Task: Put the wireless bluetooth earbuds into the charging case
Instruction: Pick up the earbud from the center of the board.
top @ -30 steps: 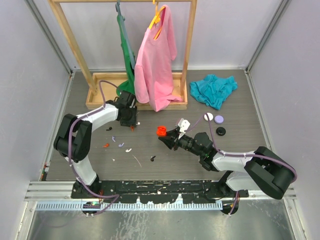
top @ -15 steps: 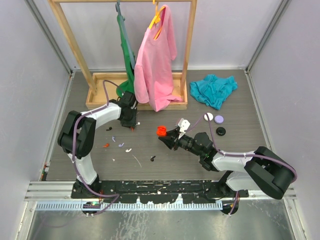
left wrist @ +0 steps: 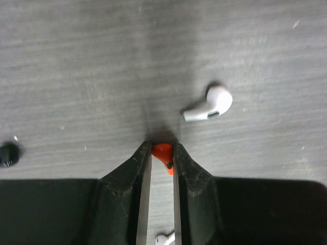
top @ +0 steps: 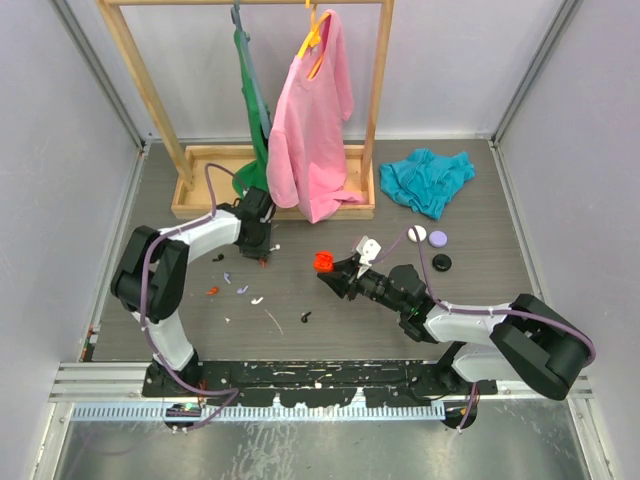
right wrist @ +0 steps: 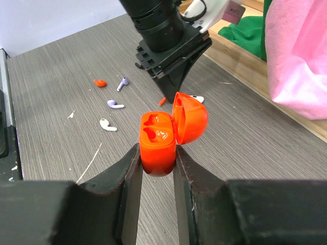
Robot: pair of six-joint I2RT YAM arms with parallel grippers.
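Observation:
My left gripper [top: 262, 252] points down at the table with its fingertips shut on a red earbud [left wrist: 163, 153], which touches the surface. A white earbud [left wrist: 212, 104] lies just right of it and a black one [left wrist: 7, 154] to the far left. My right gripper [top: 338, 277] is shut on the open red charging case [right wrist: 159, 143]; its lid [right wrist: 191, 117] is tipped back and both sockets are empty. The case hangs above the table right of the left gripper [right wrist: 168, 84]. A second red earbud [right wrist: 100, 82], two lilac ones [right wrist: 115, 104] and a white one [right wrist: 107, 124] lie loose.
A black earbud [top: 305, 319] lies near the front. White [top: 418, 234], lilac [top: 438, 240] and black [top: 442, 262] cases sit at the right. A wooden clothes rack [top: 200, 195] with a pink shirt [top: 310, 130] stands behind, and a teal cloth [top: 428, 180] lies at the back right.
The left arm's elbow has shifted slightly while its gripper stays down at the red earbud. The right arm and the case have not moved.

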